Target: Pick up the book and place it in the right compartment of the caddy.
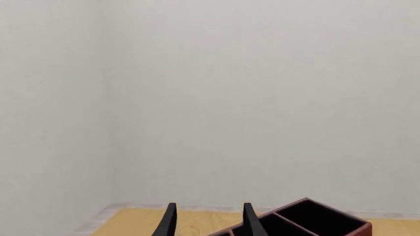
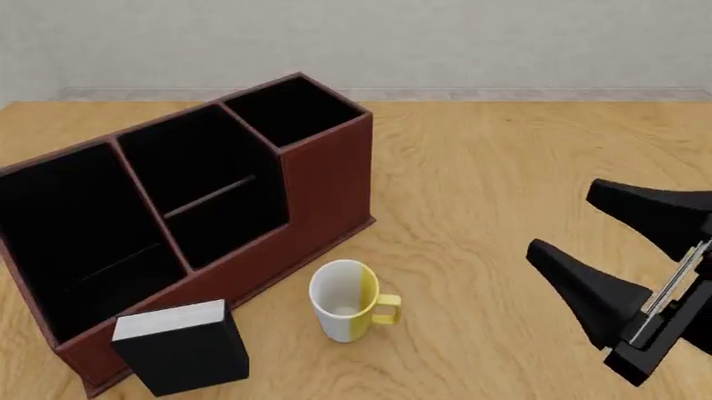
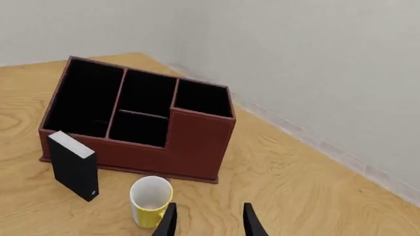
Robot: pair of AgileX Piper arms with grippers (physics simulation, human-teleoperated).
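Book (image 2: 182, 348), black-covered, pale page edge uppermost, stood upright against the caddy (image 2: 328, 187) front, near the mug (image 2: 346, 301); likely stiff, light, best pinched across its covers. Right gripper (image 2: 589, 229) hung well apart, jaws wide, empty. Left gripper (image 1: 206, 220) likewise parted, holding nothing.

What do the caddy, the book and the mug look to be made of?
The caddy: matte red-brown shell, leather-like or painted board, with a black lining; this render leaves it open. The book: matte black cover, pale page edge, likely paper. The mug: smooth white-and-yellow body, probably glazed ceramic.
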